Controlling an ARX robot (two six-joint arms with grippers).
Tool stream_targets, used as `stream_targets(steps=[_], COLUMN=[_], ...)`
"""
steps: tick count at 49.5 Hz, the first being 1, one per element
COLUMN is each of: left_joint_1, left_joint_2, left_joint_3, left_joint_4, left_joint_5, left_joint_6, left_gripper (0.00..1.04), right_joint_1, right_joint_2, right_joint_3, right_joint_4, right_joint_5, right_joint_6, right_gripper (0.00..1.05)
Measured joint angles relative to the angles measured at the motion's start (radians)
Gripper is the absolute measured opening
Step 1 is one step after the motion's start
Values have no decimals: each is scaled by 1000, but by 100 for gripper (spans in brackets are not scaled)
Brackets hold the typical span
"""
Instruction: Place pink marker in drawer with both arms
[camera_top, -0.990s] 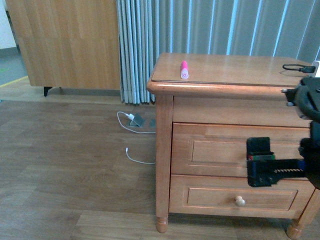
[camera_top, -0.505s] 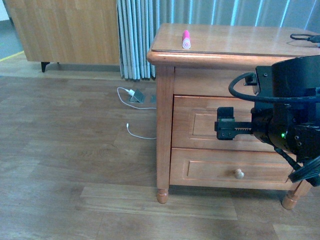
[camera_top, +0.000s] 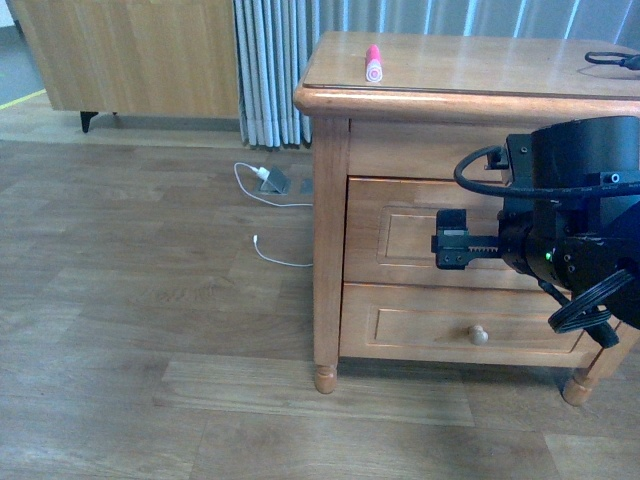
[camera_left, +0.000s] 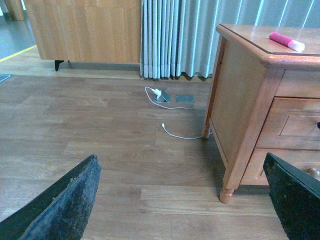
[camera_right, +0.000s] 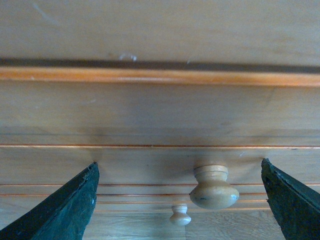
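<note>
Filling your front view's right: right gripper (camera_right: 178, 163), jaws spread either side of the shut drawer's (camera_top: 395, 235) knob (camera_right: 214, 186), not touching. Left gripper (camera_left: 181, 156): jaws spread, above floor (camera_left: 100, 125). Pink marker (camera_top: 373, 63): upper centre, lying on dresser top (camera_top: 470, 65).

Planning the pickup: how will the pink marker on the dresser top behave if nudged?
The pink marker is a round cylinder lying flat, so it will probably roll on the glossy dresser top. Small and rigid-looking; likely light.
</note>
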Motion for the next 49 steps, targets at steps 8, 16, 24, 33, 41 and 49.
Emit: stream_targets(steps=[8,16,24,33,41,49], left_joint_1=[0,0,0,0,0,0], left_joint_2=[0,0,0,0,0,0], left_joint_3=[0,0,0,0,0,0], left_joint_4=[0,0,0,0,0,0], left_joint_5=[0,0,0,0,0,0], left_joint_6=[0,0,0,0,0,0], left_gripper=[99,99,99,99,99,99], right_joint_1=[-5,-13,-14,-17,-19,-26], right_joint_2=[18,23,25,25,25,25], right_joint_3=[4,4,4,4,3,0], right_joint_4=[-3,4,9,11,12,13], right_joint_5=[1,4,5,3,5,20], right_joint_6=[-1,-1,-6,-6,-6,-6], right_gripper=[96,96,96,79,56,33])
